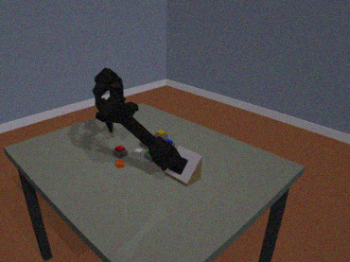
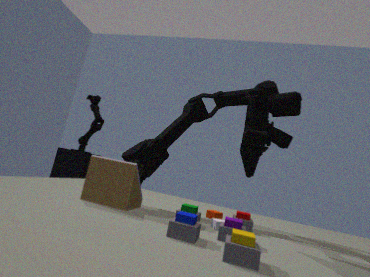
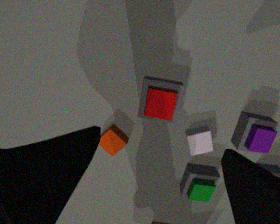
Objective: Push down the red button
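The red button (image 1: 120, 148) (image 2: 243, 215) (image 3: 161, 104) stands up on its grey base, in the upper middle of the wrist view. My gripper (image 1: 111, 131) (image 2: 249, 174) (image 3: 162, 145) is open and empty, pointing down high above the table. In the wrist view the red button lies between the two fingers sideways, a little above the line of the fingertips. Nothing touches the button.
An orange block (image 3: 113, 140) and a white block (image 3: 200, 142) lie near the red button. Green (image 3: 202, 190), purple (image 3: 261, 139), blue (image 2: 186, 218) and yellow (image 2: 243, 237) buttons stand around. A wedge-shaped box (image 2: 111, 183) (image 1: 193, 170) is by the arm's base.
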